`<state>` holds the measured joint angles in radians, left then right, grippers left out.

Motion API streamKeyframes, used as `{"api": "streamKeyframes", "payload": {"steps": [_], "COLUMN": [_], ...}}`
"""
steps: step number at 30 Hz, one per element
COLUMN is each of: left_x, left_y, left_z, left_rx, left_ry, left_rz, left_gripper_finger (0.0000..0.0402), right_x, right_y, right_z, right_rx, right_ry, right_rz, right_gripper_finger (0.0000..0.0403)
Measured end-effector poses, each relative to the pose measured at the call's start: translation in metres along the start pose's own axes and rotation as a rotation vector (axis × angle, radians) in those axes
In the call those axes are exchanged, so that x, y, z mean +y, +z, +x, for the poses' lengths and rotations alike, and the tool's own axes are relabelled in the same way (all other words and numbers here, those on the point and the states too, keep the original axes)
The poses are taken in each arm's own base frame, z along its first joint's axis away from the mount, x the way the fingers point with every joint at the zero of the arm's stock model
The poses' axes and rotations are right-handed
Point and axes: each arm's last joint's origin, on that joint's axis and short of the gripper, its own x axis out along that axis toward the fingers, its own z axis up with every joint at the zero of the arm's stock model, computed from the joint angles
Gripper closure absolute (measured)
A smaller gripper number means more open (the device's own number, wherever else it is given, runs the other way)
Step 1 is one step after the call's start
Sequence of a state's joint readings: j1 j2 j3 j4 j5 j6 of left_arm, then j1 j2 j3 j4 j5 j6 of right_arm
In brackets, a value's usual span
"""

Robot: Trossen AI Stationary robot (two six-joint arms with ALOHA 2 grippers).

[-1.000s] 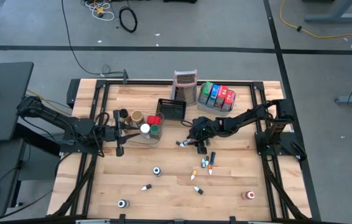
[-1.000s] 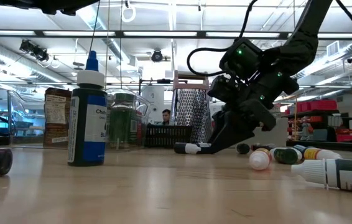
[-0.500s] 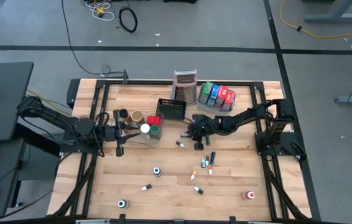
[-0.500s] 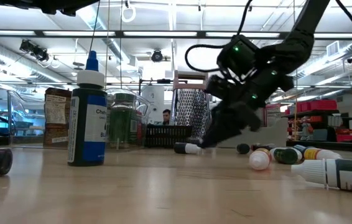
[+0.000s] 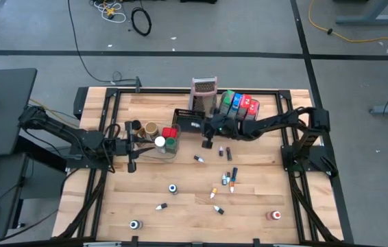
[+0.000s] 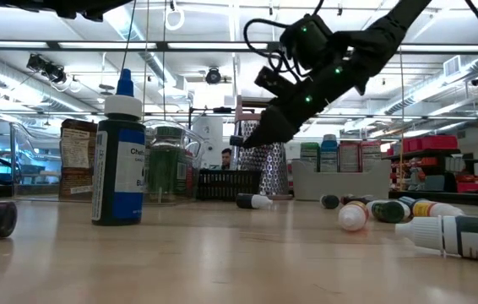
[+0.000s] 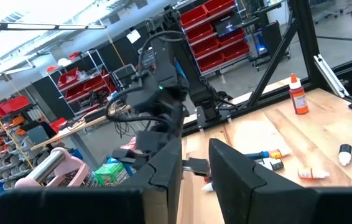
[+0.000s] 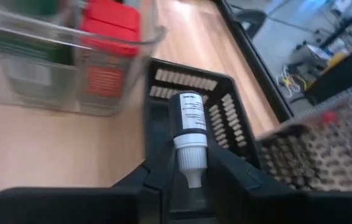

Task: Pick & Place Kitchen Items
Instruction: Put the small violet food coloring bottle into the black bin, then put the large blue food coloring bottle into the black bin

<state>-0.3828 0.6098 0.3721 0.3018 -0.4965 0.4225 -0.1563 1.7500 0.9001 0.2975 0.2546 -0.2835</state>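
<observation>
My right gripper point(image 5: 209, 130) point(image 8: 190, 167) hangs above the table beside the black mesh basket point(image 5: 188, 120) point(image 8: 226, 124), shut on a small black bottle with a white cap point(image 8: 188, 124). My left gripper point(image 5: 136, 145) point(image 7: 196, 165) stays level at the left end of the clear tub point(image 5: 161, 145), which holds red, green and white jars. Its fingers stand a narrow gap apart with nothing seen between them; whether they touch the tub I cannot tell. More little bottles point(image 5: 227, 180) lie loose on the table. My right gripper pinches the bottle's white cap end point(image 8: 191, 158) between its two fingers. The bottle lies along the fingers, its black body sticking out past their tips. The fingers slant down from the table's right side. The bottle is lifted clear, over the basket's near edge.
The silvery grater point(image 5: 204, 95) and a grey tray of red, blue and green packets point(image 5: 238, 106) stand at the far edge, close behind my right gripper. Single bottles point(image 5: 172, 188) point(image 5: 274, 215) dot the near half. A tall blue-capped bottle point(image 6: 119, 160) stands near the low camera.
My right gripper has risen off the table with the bottle and gone toward the far edge and the black basket. It has tipped from pointing steeply down to a shallower slant. The bottle is lifted clear.
</observation>
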Motion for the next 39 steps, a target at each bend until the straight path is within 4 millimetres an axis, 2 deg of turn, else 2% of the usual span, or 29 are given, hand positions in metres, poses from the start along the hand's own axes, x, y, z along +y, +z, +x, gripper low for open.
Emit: {"api": "streamKeyframes", "payload": {"steps": [8,16,20,27,35,39], "left_x": [0.0,0.0,0.0,0.0,0.0,0.0], "left_y": [0.0,0.0,0.0,0.0,0.0,0.0], "left_z": [0.0,0.0,0.0,0.0,0.0,0.0], "left_rx": [-0.003,-0.003,-0.003,-0.003,-0.002,-0.003], "left_ry": [0.001,0.001,0.001,0.001,0.0,-0.001], "left_rz": [-0.002,-0.002,-0.002,-0.001,0.015,0.016], "left_gripper_finger": [0.0313,0.0313,0.0313,0.0313,0.0313,0.0313], "right_x": [-0.021,-0.026,-0.022,0.002,0.056,0.082], "right_y": [-0.011,-0.017,-0.011,0.016,0.052,0.061], "right_z": [0.008,0.013,0.013,-0.001,-0.029,-0.044], "right_rx": [0.04,0.06,0.012,-0.157,-0.473,-0.57], "right_ry": [-0.05,-0.051,-0.04,0.185,0.717,0.749], "right_rz": [0.069,0.07,0.072,0.044,0.028,-0.072], "right_gripper_finger": [0.0308,0.0258,0.0231,0.0197,0.0177,0.0158]}}
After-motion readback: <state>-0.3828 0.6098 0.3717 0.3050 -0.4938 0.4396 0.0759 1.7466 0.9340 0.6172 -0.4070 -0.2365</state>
